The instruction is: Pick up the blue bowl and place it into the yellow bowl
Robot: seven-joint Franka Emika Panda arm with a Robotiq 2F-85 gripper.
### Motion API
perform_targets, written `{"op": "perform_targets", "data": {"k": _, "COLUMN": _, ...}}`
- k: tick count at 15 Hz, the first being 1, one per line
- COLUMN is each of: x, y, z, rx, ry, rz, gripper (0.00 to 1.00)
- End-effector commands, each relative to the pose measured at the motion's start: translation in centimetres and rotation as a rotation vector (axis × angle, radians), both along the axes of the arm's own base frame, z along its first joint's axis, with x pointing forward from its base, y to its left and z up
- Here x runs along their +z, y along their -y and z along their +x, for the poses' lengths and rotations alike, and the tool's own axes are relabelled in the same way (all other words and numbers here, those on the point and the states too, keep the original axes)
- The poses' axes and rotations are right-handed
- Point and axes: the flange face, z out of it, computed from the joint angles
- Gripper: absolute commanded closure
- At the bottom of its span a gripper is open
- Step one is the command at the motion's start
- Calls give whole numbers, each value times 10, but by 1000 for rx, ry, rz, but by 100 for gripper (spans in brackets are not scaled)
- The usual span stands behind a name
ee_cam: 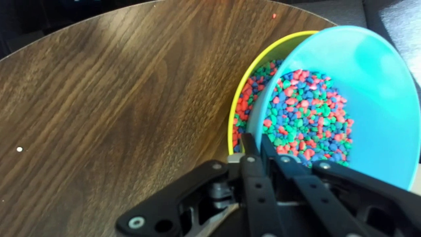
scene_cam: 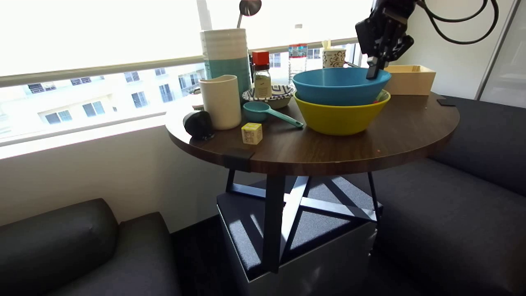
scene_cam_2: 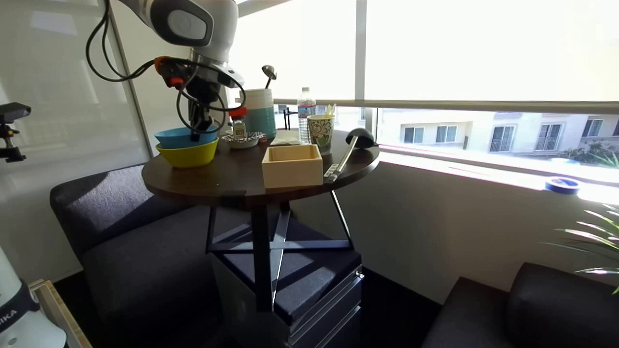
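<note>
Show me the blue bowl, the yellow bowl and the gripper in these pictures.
Blue bowl (scene_cam: 337, 94), in an exterior view, on its outer side.
Yellow bowl (scene_cam: 339, 120), in an exterior view, on its outer side.
Gripper (ee_cam: 258, 140), in the wrist view, midway between its fingertips.

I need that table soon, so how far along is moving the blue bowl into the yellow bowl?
Looks done: getting the blue bowl partway inside the yellow bowl. In hand: the gripper is closed on the blue bowl's rim. Left, probably: settling it, if needed, then releasing that grip.
</note>
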Motion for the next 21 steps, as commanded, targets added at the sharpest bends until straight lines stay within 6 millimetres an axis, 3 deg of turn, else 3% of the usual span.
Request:
{"op": "perform_targets", "data": {"k": 1, "x": 0, "y": 2, "z": -5, "rx": 8, "ry": -3, "rz": 34, "gripper": 99}}
{"op": "perform_targets", "data": {"k": 13, "x": -10, "y": 10, "z": -10, "rx": 23, "ry": 17, "rz": 88, "gripper": 99}}
{"op": "perform_targets", "data": {"k": 14, "x": -8, "y": 10, "z": -11, "rx": 22, "ry": 22, "rz": 88, "gripper": 69}}
{"op": "perform_targets", "data": {"k": 16, "x": -5, "y": 10, "z": -13, "rx": 21, "ry": 27, "rz": 83, "gripper": 62}}
{"op": "perform_targets", "data": {"k": 21, "x": 9, "y": 11, "z": -25, "rx": 6, "ry": 60, "rz": 68, "gripper": 27}}
